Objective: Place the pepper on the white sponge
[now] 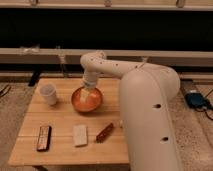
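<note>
The pepper (104,132), slim and dark red-brown, lies on the wooden table (60,117) near its front right, tilted. The white sponge (80,135), a flat off-white block, lies just left of it, a small gap apart. My gripper (88,93) hangs down from the white arm (145,105) over the orange bowl (87,100), well behind the pepper and the sponge. Nothing is seen in it.
An orange bowl sits mid-table. A white cup (48,93) stands at the back left. A dark remote-like bar with reddish marks (44,138) lies at the front left. My arm's big white body covers the table's right side.
</note>
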Robot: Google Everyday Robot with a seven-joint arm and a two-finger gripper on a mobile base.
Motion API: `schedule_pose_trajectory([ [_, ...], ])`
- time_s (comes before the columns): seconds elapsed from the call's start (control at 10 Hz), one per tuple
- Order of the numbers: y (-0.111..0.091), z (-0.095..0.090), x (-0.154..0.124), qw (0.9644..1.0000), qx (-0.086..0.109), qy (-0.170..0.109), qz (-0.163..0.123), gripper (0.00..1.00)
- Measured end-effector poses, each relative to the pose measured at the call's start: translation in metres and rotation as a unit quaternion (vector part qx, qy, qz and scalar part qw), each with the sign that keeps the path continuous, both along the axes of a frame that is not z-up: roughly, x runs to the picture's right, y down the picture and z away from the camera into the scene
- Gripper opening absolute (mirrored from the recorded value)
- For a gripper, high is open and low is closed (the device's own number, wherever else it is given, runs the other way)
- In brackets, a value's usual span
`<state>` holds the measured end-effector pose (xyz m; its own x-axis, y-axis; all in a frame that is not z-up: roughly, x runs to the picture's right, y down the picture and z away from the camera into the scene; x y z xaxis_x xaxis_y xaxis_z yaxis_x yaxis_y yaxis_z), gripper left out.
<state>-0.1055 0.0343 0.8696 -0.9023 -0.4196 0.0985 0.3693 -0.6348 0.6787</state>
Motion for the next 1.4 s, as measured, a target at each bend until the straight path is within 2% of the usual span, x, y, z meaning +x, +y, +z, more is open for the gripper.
schedule_pose_trajectory([
  [0.6, 0.0, 0.0, 0.001, 1.0, 0.001, 0.001, 0.001, 0.8],
  [0.8, 0.006, -0.013, 0.009, 0.9999, 0.004, 0.011, 0.006, 0.8],
  [1.0, 0.029, -0.036, 0.029, 0.9997, 0.007, 0.021, 0.004, 0.8],
  [1.2, 0.047, -0.051, 0.047, 0.9997, 0.007, 0.025, 0.004, 0.8],
  [1.3, 0.069, -0.064, 0.06, 0.9994, 0.0, 0.033, -0.003, 0.8],
  [1.4, 0.08, -0.073, 0.064, 0.9994, 0.0, 0.034, -0.011, 0.8],
])
